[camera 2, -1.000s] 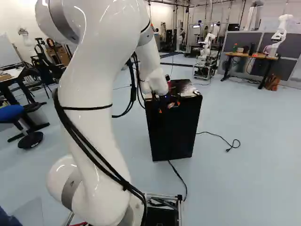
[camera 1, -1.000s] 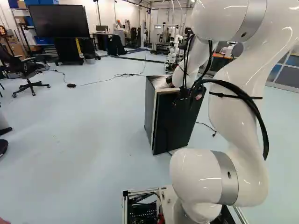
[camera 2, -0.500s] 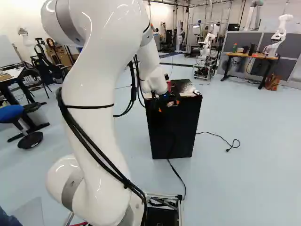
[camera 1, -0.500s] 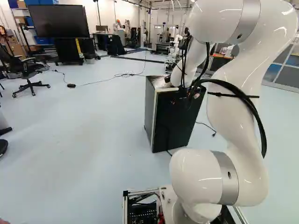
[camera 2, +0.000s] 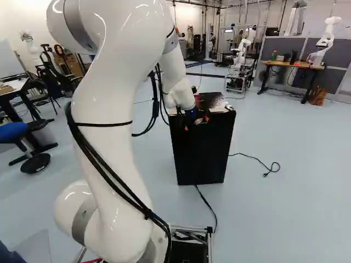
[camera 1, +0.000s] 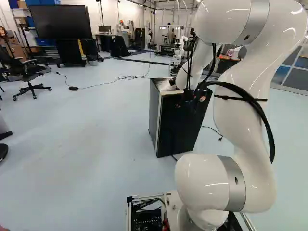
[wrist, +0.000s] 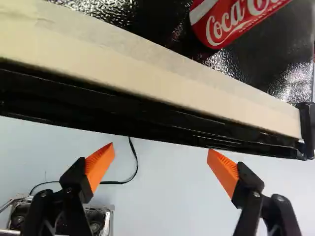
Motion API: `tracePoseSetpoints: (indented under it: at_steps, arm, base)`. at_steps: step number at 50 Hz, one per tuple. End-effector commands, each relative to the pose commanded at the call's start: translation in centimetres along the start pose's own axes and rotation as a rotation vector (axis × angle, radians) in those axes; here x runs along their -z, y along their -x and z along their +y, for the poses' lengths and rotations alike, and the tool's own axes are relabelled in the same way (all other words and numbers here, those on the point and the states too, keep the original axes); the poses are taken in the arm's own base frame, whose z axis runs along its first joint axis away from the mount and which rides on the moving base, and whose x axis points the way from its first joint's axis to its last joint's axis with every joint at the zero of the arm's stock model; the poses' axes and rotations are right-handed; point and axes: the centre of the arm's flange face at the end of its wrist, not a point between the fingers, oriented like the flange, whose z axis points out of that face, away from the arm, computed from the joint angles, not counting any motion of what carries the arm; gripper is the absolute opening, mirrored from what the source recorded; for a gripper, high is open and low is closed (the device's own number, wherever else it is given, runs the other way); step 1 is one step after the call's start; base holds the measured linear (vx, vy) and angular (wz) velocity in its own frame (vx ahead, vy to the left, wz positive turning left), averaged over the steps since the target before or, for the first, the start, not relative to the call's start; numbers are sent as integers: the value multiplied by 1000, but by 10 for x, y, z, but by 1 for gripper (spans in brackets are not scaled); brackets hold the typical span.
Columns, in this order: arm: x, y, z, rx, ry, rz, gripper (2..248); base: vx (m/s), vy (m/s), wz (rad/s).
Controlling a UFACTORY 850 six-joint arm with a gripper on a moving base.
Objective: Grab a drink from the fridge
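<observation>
The black fridge [camera 2: 202, 153] stands upright on the floor ahead of the arm, its front panel [camera 1: 180, 127] facing the base. At the panel's upper edge is my gripper [camera 2: 196, 123]. In the wrist view my gripper [wrist: 161, 164] is open, nothing between its orange pads, with floor visible past them. Just ahead of the fingers run a black edge [wrist: 147, 119] and a cream strip [wrist: 147, 71] along the fridge top. Beyond the strip a red drink can [wrist: 221, 22] lies on the textured top, partly out of view. The fridge's inside is hidden.
A cable [camera 2: 207, 201] runs along the floor from the fridge toward the base, another [camera 2: 263, 166] to its right. Another robot [camera 2: 241, 55] is on a stand behind, and one more [camera 2: 324, 41] is by a table [camera 2: 293, 64]. A chair [camera 1: 29, 77] is at the left.
The arm's upper part has shifted slightly and the gripper a little at the fridge's upper edge. The front panel's lower edge sits slightly farther off. The base has not moved; the gripper stays open.
</observation>
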Motion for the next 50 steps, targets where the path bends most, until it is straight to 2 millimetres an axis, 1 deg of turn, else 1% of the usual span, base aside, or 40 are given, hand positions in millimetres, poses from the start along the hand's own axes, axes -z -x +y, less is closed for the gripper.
tracePoseSetpoints:
  at_steps: [21,50]
  arm:
    - [19,25,-16,-1,-13,7,247]
    - [48,55,-34,-18,-21,140,247]
  base:
    - [0,0,0]
    - [0,0,0]
